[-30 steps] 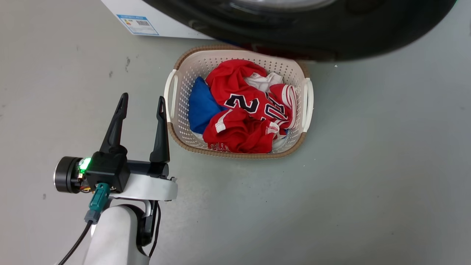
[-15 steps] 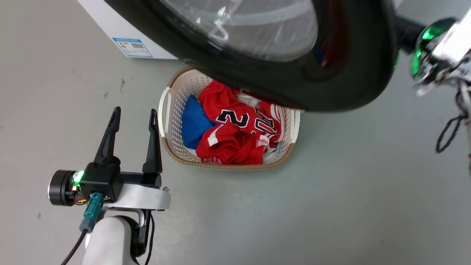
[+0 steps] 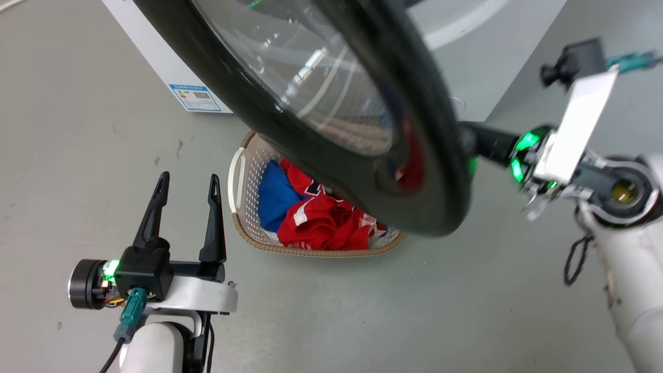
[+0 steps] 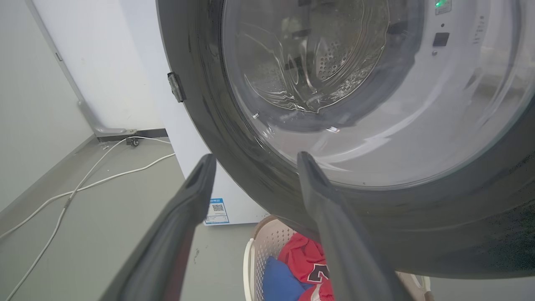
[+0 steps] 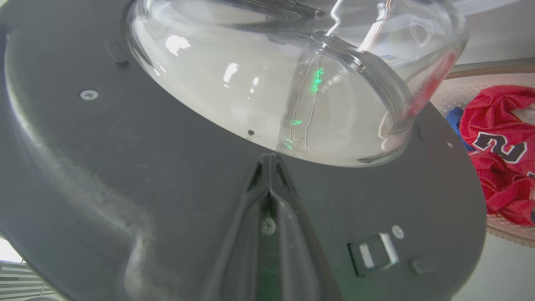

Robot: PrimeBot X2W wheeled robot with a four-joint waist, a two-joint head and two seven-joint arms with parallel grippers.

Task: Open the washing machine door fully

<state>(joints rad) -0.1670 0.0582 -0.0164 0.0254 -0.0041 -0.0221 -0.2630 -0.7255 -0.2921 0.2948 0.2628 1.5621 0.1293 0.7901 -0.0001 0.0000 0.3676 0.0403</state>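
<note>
- One left gripper sits at the lower left of the head view. Its two dark fingers stand well apart with nothing between them.
- One right gripper rises from the bottom middle of its wrist view. Its two fingers meet at the tips and clamp nothing. The tips lie just below the glass bowl, over the door's dark inner face; I cannot tell whether they touch it.
- One pale basket stands on the grey floor at the centre of the head view. It holds red clothing and one blue piece.
- One washing machine door is swung out across the upper middle of the head view, and its lower edge overhangs the basket.
- One white washing machine spans the top of the head view from the upper left to right of the door, with one label on it.
</note>
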